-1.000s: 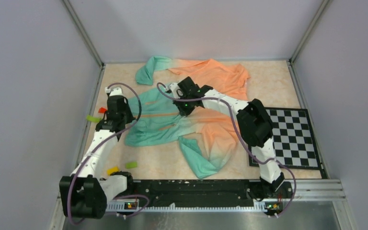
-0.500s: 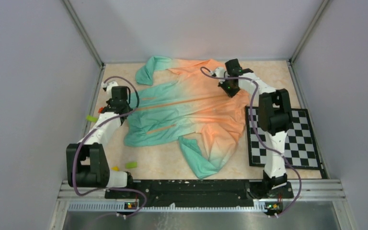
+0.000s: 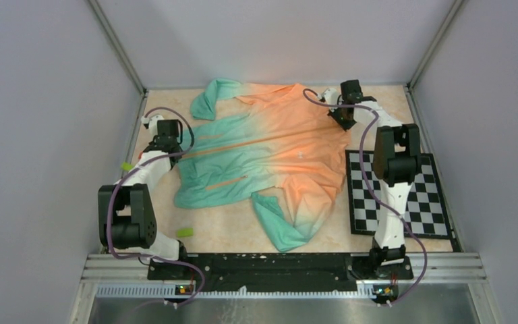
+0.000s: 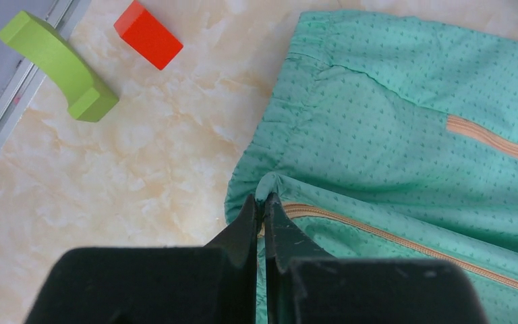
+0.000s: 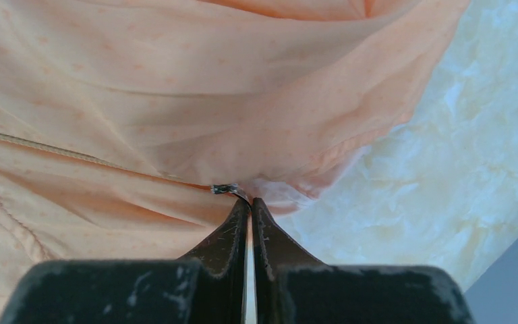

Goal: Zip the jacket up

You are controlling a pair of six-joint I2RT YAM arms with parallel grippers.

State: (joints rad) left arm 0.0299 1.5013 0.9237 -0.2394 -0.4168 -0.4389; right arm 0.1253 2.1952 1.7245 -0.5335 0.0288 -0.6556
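Note:
The jacket (image 3: pixel 270 155) lies spread on the table, teal on the left and fading to orange on the right. Its front zipper (image 3: pixel 263 140) runs left to right as a taut line. My left gripper (image 3: pixel 169 140) is shut on the teal bottom hem beside the zipper's end (image 4: pixel 264 200). The zipper tape (image 4: pixel 405 243) runs off to the right of it. My right gripper (image 3: pixel 346 119) is at the jacket's orange far-right edge, shut on the small metal zipper pull (image 5: pixel 226 190), with its tips (image 5: pixel 249 202) just behind the pull.
A checkerboard (image 3: pixel 394 196) lies at the right, its left edge next to the jacket. A green curved block (image 4: pixel 61 67) and a red block (image 4: pixel 148 34) lie by the left wall. Another green block (image 3: pixel 185 232) lies near the front. Walls close in the table on three sides.
My right gripper has travelled from the jacket's middle to its far-right edge along the zipper. The front has closed and pulled flat. My left gripper has stayed near the left side.

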